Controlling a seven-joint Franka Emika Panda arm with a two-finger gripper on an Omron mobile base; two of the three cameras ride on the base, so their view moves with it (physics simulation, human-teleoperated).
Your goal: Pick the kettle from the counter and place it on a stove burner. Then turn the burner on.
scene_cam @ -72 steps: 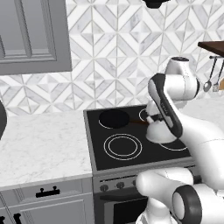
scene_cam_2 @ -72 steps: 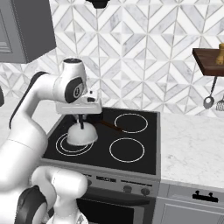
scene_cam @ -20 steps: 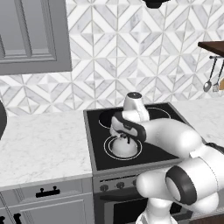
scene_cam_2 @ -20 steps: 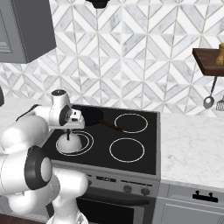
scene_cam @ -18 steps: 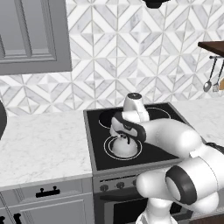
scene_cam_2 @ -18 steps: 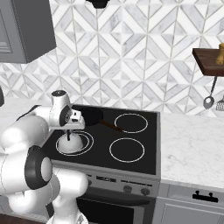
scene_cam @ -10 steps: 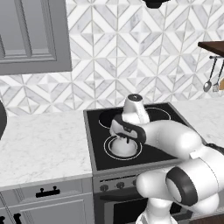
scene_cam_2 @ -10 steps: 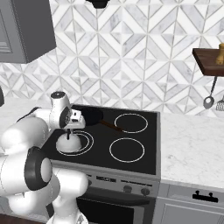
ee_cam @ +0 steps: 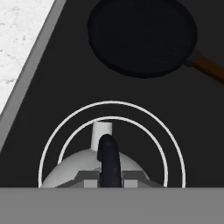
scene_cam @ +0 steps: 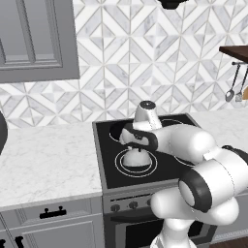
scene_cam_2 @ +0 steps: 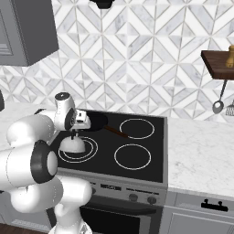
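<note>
The silvery-white kettle (scene_cam: 135,158) (scene_cam_2: 73,145) sits inside the double white rings of the front-left stove burner (scene_cam: 119,163) (scene_cam_2: 93,151). My gripper (scene_cam: 138,146) (scene_cam_2: 74,134) hangs straight over it, shut on its dark arched top handle (ee_cam: 108,157). In the hand view the kettle's dome (ee_cam: 72,169) lies at the bottom, and its thin spout (ee_cam: 101,133) points toward the pan. The burner's rings (ee_cam: 112,104) are white, not glowing. The white marble counter (scene_cam: 48,160) lies left of the stove.
A flat black pan (ee_cam: 142,37) (scene_cam_2: 94,121) with a brown handle rests on the back-left burner, just behind the kettle. Two single white rings (scene_cam_2: 132,156) mark the right side of the black glass. Knobs (scene_cam: 121,207) line the stove front. Utensils (scene_cam_2: 219,106) hang at the far right.
Since the earliest frames the arm has swung left and brought the kettle down onto the front-left burner. Over the last second the kettle and the hand have visibly moved.
</note>
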